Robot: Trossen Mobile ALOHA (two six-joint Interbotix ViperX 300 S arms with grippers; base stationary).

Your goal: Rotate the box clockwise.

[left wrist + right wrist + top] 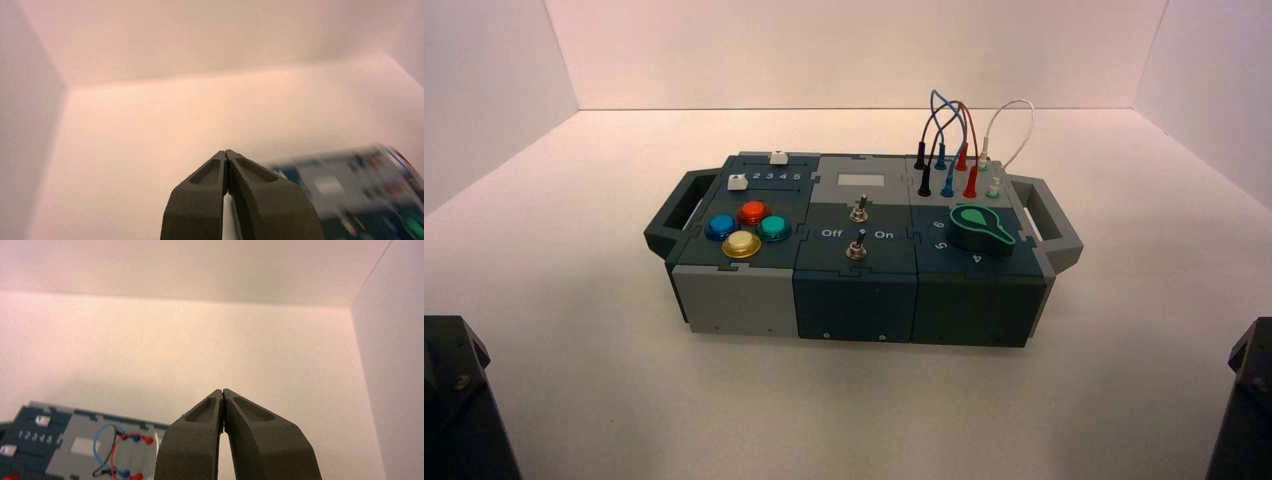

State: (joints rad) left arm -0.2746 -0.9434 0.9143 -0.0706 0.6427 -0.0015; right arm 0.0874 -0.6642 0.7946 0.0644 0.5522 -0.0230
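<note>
My left claw (226, 151) and right claw (223, 391) are clenched on nothing at opposite sides of the surface (854, 410). The box (856, 300) sits between them, well apart from both.

Left arm (462, 400): positioned at the near left. Left gripper (226, 152): closed, fingertips meeting. Right arm (1246, 400): positioned at the near right. Right gripper (223, 391): closed, fingertips meeting. Arms are well apart, on opposite sides.
</note>
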